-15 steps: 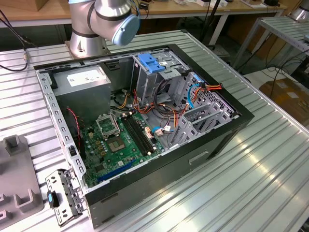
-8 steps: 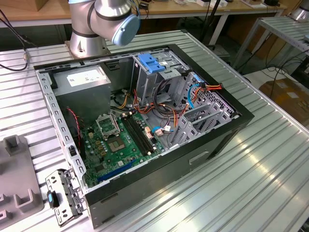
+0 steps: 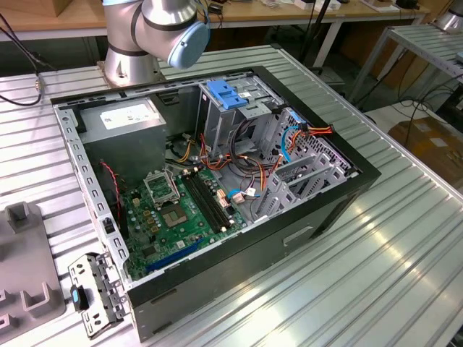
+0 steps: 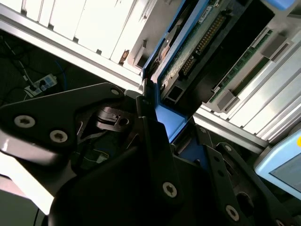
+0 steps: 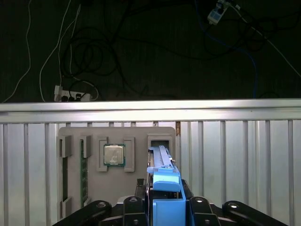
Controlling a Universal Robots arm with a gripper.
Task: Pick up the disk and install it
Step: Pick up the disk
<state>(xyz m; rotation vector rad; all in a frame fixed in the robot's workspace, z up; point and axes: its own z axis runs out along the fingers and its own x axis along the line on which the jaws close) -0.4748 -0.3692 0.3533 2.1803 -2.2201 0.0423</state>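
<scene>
the end effector (image 5: 164, 194), a black two-fingered clamp, is closed on the disk (image 5: 162, 165), a flat dark grey hard drive in a bright blue plastic carrier. in the first wrist view the drive is seen edge-on, its blue frame pinched between the two black fingers. its far end reaches the open slot of a flat grey plastic parts tray (image 5: 141, 162); whether it sits in that slot or hangs just clear of it cannot be told. the tray lies on the ribbed silver aluminium table (image 5: 235, 160) and carries a square silver processor chip (image 5: 114, 155) and a thin green memory stick (image 5: 83, 172). beyond the table edge the floor is dark, with loose cables (image 5: 84, 52) that are hard to make out. in the second wrist view the disk shows its green circuit-board face, partly hidden by a black finger (image 4: 153, 132) pressed against the blue edge. in the exterior view the silver robot arm (image 3: 155, 29) is cut off by the upper edge. it stands behind the open black computer case (image 3: 304, 231) in mid-frame.
</scene>
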